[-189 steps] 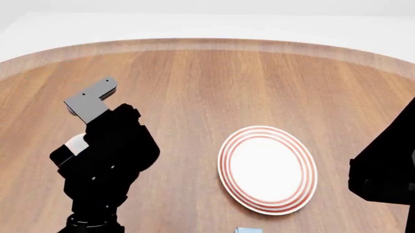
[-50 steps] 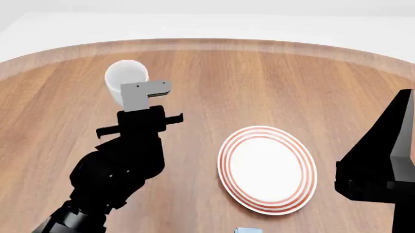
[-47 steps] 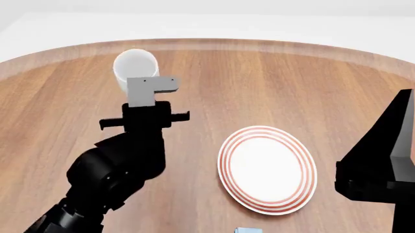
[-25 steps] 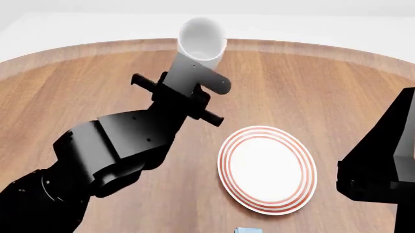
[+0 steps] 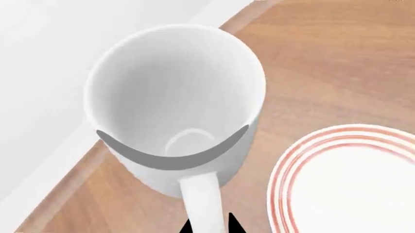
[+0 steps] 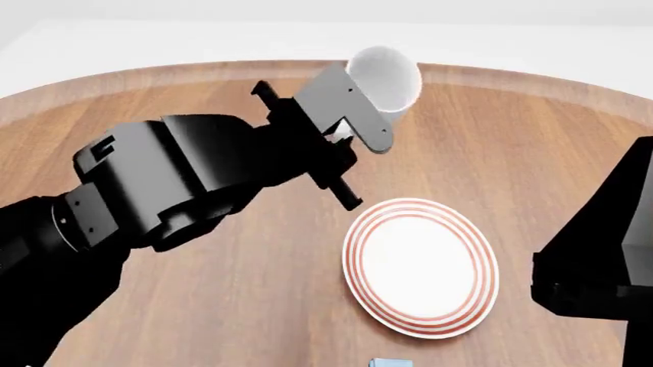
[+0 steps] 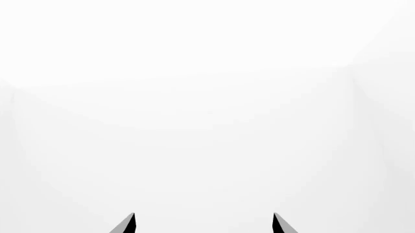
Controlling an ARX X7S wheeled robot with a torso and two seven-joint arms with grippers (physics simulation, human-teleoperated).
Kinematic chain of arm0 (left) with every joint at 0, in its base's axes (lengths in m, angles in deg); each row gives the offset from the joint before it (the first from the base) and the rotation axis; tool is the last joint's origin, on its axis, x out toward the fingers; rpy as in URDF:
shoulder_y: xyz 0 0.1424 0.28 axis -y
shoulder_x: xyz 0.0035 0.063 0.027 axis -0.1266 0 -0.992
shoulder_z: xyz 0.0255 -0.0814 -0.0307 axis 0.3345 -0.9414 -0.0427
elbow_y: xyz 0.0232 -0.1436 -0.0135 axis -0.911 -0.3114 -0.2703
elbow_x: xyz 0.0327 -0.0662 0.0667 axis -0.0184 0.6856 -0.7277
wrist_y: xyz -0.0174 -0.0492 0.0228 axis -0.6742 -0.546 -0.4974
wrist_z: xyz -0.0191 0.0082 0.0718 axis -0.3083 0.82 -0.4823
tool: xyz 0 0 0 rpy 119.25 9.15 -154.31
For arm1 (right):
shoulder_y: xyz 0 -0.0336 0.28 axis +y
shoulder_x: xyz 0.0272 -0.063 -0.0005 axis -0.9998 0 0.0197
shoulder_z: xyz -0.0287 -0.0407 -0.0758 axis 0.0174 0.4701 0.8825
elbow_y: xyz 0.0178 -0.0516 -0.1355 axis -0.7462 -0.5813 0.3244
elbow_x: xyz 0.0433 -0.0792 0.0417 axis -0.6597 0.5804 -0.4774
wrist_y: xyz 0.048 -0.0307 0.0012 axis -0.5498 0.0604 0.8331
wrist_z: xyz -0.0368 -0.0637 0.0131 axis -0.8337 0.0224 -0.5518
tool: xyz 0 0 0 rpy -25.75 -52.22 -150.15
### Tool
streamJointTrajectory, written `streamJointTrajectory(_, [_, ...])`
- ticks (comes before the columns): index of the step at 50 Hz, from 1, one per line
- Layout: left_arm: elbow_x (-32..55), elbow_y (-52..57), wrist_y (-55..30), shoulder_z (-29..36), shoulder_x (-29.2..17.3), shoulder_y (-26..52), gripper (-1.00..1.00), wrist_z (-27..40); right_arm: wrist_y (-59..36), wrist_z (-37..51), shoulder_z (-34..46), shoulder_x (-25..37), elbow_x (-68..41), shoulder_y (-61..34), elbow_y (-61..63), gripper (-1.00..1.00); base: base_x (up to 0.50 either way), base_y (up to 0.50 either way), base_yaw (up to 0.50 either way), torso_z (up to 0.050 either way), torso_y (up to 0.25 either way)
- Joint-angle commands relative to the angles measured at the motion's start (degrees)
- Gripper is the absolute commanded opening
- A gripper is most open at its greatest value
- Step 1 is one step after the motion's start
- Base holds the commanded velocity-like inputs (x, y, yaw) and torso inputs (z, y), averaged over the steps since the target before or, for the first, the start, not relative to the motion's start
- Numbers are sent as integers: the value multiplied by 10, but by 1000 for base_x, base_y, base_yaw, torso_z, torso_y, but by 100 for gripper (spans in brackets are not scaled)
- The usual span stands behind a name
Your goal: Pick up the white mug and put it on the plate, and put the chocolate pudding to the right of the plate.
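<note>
Left wrist view: the left pincer point(image 5: 209, 224) pinches the white mug point(image 5: 176, 116) by its handle, mouth open toward the camera, beside the plate point(image 5: 285, 170) at lower right. Head view: mug point(image 6: 386, 79) held aloft at upper centre, above the counter point(image 6: 510, 138), presumably bound for the plate point(image 6: 352, 252). Right wrist view: the right pincer point(image 7: 203, 223) is spread, holding nothing.

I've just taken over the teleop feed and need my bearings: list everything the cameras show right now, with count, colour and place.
white mug: one, glossy white, held in the air by its handle, up past the plate's far left side in the head view.
plate: one, white with red-orange rings, on the table right of centre, nothing on it.
blue object: one, light blue, only a sliver at the head view's bottom edge below the plate; cannot tell what it is.
table: one, brown wood with a curved far edge.
left gripper: one, black with grey fingers, shut on the mug's handle.
right gripper: one, dark fingertips apart, open, facing blank white; its black arm shows at the head view's right edge.
</note>
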Motion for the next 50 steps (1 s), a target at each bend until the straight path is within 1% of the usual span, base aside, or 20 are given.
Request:
streamJointTrajectory(1, [47, -57, -8, -19, 38, 23, -100, -115, -4, -11, -13, -7, 8, 1, 5, 100, 0, 0, 0, 0, 0])
streamJointTrajectory(4, [74, -70, -2, -37, 48, 2, -100, -120, -5, -10, -13, -7, 8, 0, 6, 100, 0, 0, 0, 0, 0])
streamJointTrajectory(8, [66, -84, 11, -23, 61, -18, -100, -129, -7, -8, -14, -5, 7, -1, 11, 100, 0, 0, 0, 0, 0])
streamJointTrajectory(16, [73, -109, 29, -25, 81, -45, -100, -137, -6, -6, -16, -2, 4, -2, 11, 100, 0, 0, 0, 0, 0])
streamJointTrajectory(21, [89, -118, 36, -38, 91, -62, -100, -136, -5, -6, -16, -2, 4, 0, 11, 100, 0, 0, 0, 0, 0])
streamJointTrajectory(28, [84, -179, 73, -39, 118, -96, -100, -152, -3, -4, -16, 0, 4, 1, 13, 100, 0, 0, 0, 0, 0])
streamJointTrajectory(33, [82, -204, 76, -36, 129, -101, -100, -152, -1, -5, -13, -1, 6, 3, 11, 100, 0, 0, 0, 0, 0])
streamJointTrajectory(41, [107, -250, 80, -61, 147, -110, -100, -146, -2, -2, -14, 1, 4, 3, 13, 100, 0, 0, 0, 0, 0])
streamJointTrajectory(50, [95, -290, 97, -48, 165, -117, -100, -156, 2, -1, -13, 2, 3, 5, 11, 100, 0, 0, 0, 0, 0])
